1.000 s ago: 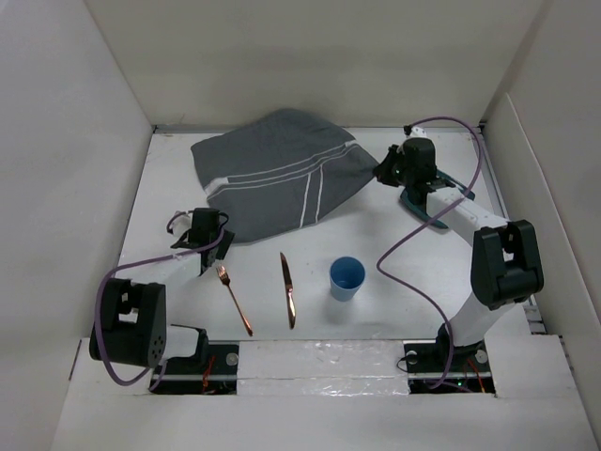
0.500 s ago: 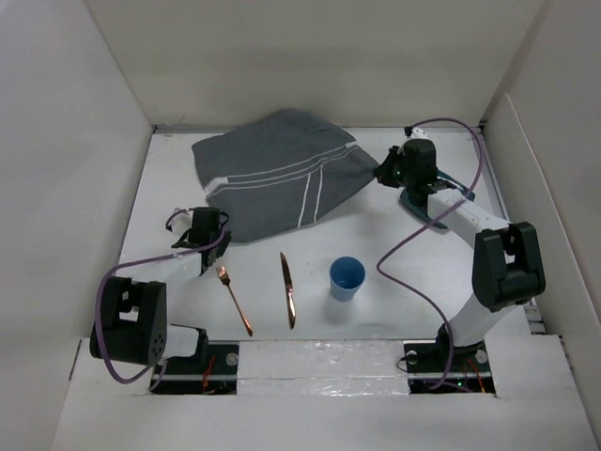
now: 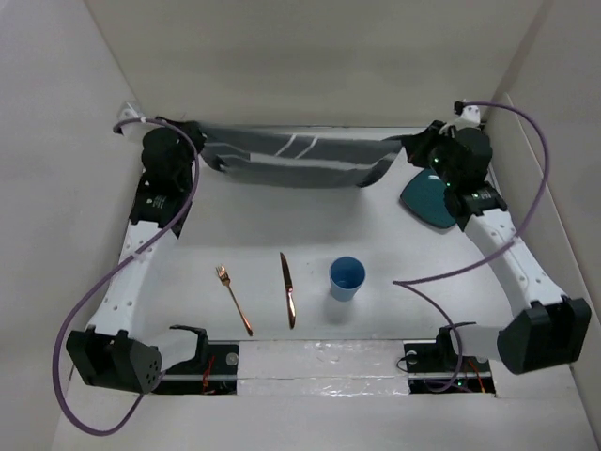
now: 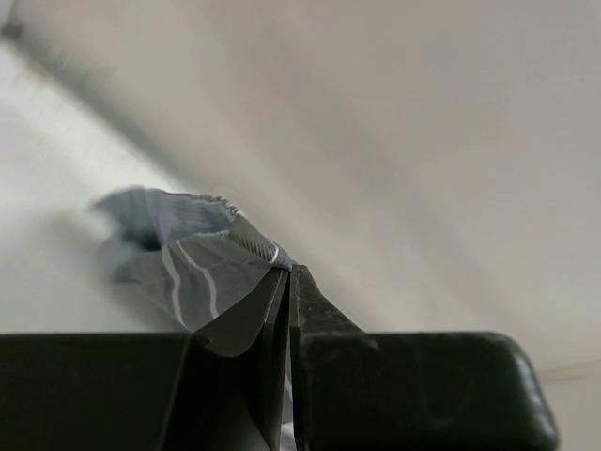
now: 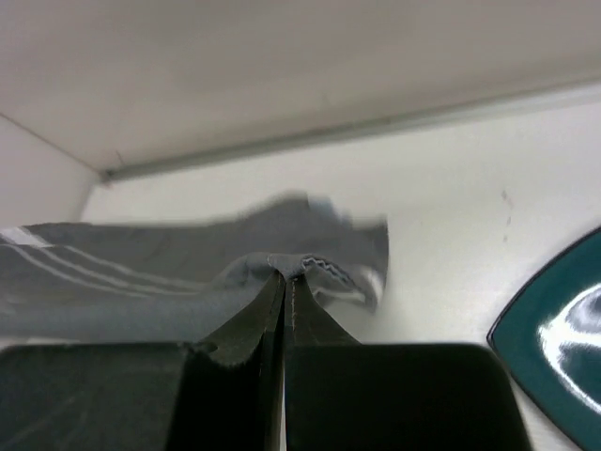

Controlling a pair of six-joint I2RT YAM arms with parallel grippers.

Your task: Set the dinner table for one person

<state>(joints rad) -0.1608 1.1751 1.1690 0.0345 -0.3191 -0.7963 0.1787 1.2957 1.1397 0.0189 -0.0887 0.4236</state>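
The grey striped placemat (image 3: pixel 291 160) hangs stretched above the back of the dinner table (image 3: pixel 394 235). My left gripper (image 3: pixel 199 150) is shut on its left corner (image 4: pixel 246 237). My right gripper (image 3: pixel 406 148) is shut on its right corner (image 5: pixel 305 263). A copper fork (image 3: pixel 234 299), a copper knife (image 3: pixel 287 288) and a blue cup (image 3: pixel 346 277) rest near the front. A teal plate (image 3: pixel 430 199) lies at the back right, partly behind my right arm; its edge shows in the right wrist view (image 5: pixel 554 329).
White walls (image 3: pixel 94 113) close in the table on the left, back and right. The arm bases (image 3: pixel 188 352) stand at the near edge, with purple cables (image 3: pixel 423 282) looping over the table.
Both arms have swung to the back corners. The placemat, lying spread out askew on the table before, is now held by both corners and pulled out taut in the air.
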